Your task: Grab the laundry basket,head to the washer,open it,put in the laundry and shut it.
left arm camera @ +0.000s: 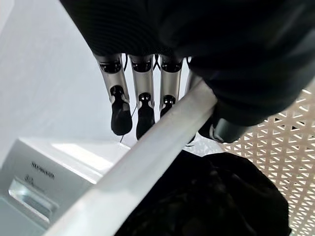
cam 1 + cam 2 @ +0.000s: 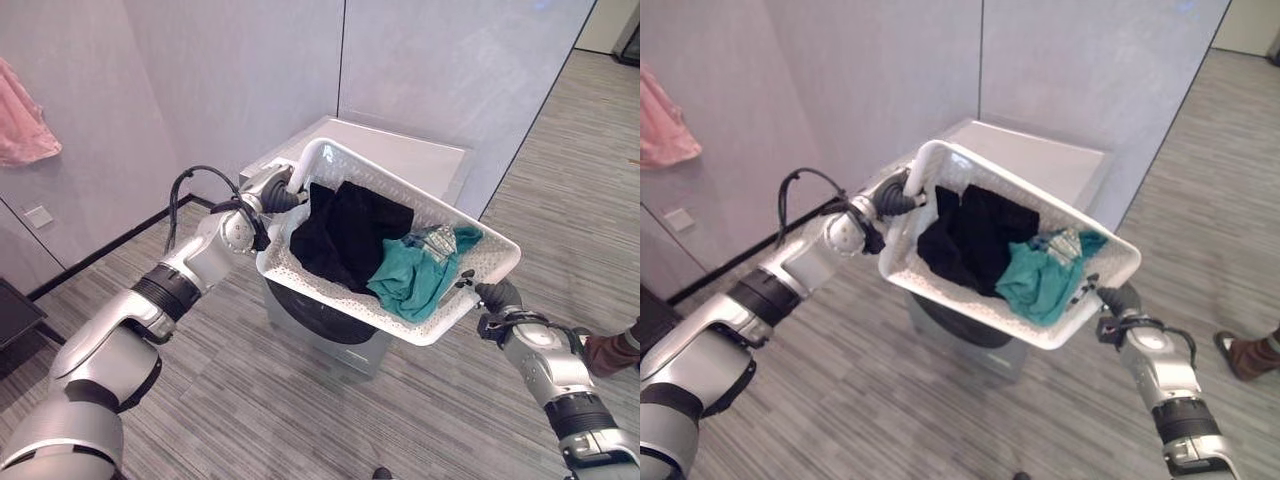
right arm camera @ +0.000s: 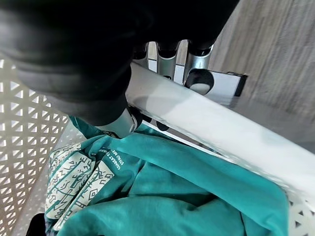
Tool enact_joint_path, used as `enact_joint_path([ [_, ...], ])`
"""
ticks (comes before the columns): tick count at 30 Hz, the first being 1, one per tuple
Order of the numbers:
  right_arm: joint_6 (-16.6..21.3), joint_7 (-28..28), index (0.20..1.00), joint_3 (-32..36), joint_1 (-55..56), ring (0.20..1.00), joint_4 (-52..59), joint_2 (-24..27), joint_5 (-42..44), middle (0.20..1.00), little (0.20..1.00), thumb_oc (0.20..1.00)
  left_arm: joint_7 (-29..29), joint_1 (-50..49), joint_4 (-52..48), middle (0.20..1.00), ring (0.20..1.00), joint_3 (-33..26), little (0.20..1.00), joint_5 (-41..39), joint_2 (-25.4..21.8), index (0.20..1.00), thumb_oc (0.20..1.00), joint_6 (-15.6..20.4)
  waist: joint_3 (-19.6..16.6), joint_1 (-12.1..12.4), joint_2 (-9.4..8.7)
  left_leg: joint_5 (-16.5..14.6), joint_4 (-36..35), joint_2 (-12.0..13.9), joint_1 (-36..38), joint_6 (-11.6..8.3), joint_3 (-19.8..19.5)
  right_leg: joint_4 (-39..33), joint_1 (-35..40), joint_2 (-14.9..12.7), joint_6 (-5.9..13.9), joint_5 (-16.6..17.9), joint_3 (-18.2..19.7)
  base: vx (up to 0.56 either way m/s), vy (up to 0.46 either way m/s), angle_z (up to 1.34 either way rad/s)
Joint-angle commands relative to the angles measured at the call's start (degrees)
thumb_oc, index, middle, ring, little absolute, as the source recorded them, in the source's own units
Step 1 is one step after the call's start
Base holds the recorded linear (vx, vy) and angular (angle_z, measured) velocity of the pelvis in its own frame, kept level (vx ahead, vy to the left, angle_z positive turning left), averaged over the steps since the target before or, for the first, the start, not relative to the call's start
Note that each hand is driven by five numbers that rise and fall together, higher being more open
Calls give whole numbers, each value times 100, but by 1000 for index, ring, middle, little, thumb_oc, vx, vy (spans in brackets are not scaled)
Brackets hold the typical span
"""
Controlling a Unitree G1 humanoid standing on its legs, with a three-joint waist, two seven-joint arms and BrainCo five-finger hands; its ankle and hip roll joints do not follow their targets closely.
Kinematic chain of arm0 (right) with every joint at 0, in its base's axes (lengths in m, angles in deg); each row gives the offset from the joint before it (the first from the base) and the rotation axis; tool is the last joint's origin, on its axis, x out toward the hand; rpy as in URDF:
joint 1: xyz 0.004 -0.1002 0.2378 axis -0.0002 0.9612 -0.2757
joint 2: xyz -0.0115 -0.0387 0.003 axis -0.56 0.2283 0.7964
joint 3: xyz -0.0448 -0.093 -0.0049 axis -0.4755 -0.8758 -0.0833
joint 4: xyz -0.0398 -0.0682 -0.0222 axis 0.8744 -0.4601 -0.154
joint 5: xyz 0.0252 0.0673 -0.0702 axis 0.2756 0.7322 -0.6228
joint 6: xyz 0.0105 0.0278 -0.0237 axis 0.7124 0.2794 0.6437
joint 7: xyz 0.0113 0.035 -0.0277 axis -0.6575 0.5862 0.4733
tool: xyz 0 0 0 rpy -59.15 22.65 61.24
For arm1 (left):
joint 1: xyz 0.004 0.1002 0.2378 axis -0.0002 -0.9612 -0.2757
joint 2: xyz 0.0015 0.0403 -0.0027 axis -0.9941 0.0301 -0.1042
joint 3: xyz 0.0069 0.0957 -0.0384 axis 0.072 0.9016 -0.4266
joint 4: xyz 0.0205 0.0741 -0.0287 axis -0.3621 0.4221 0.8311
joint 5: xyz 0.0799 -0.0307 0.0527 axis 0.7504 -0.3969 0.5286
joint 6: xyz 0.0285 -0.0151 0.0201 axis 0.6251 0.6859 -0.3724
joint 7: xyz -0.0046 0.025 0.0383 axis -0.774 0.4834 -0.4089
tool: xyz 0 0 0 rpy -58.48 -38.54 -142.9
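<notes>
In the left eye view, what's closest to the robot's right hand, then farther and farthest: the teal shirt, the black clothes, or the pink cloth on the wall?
From the right hand, gripping the white plastic laundry basket's rim:
1. Teal patterned shirt, in the basket's end beside that hand.
2. Black clothes, in the basket's middle, toward the left hand.
3. Pink cloth, hanging on the wall at the far left.
</notes>
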Motion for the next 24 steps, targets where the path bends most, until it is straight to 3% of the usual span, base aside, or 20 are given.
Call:
enact_joint_path([
  [1,888,227,200,162,-735,200,916,67,26,200,200,200,-141,1105,0,200,200,230,200,32,350,200,200,554,-527,137,-107,13,17,-317,-441,539,29,715,158,-129,204,-1305,-16,4,-31,6],
  [7,927,86,200,51,-1165,200,651,251,34,200,200,200,-168,1416,66,200,200,447,200,24,328,200,200,570,-553,149,-70,17,28,-268,-433,504,6,730,193,-87,175,-1373,-48,13,-33,10],
  [12,986,-69,200,-411,-2187,200,-346,657,129,200,200,200,-302,1921,535,200,200,711,200,-170,407,200,200,618,-533,168,-39,44,-22,-242,-418,473,-16,724,219,-62,162,-1408,-79,7,-5,1],
  [16,903,17,200,-659,-2387,200,-810,567,271,200,200,200,-317,1869,667,200,200,697,200,-373,383,200,200,637,-502,186,-13,51,-51,-245,-418,474,-22,694,231,-69,165,-1398,-93,13,12,2],
  [24,800,308,200,-327,-1376,200,-512,47,197,200,200,200,-112,1306,528,200,200,426,200,-326,137,200,200,527,-438,206,-1,20,-82,-281,-391,513,-58,701,267,-70,167,-1424,-134,13,11,0],
])
